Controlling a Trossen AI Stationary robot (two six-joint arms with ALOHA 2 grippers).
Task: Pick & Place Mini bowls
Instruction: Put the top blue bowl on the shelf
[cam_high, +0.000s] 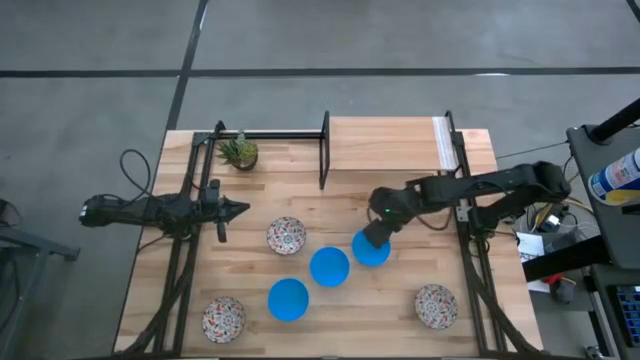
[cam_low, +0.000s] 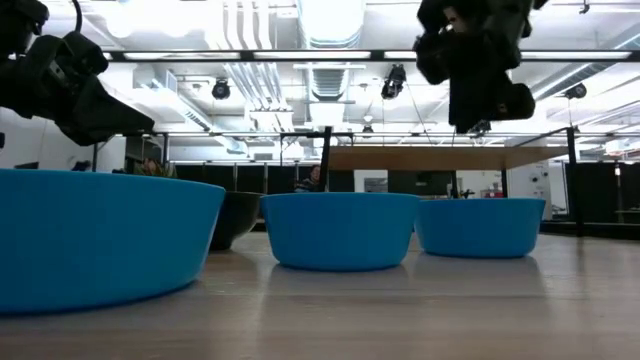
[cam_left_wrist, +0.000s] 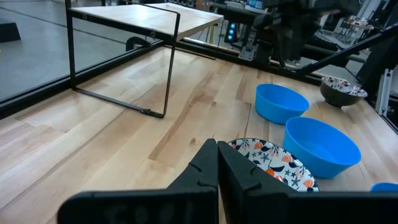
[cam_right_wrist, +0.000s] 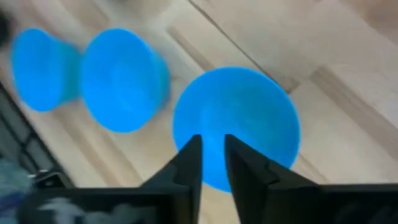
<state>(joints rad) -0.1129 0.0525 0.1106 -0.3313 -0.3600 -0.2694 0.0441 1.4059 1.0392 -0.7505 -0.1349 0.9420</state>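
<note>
Bowls are spread over the lower half of the desk in the high view: three blue ones in a diagonal row at lower centre, patterned ones at centre left, lower left and lower right. The right claw, fingers nearly together and holding nothing, is poised over the rightmost blue bowl; the left claw, closed and empty, waits at centre left. Each bowl is judged light, rigid and smooth-sided, probably slippery, so it is best pinched across the rim.
</note>
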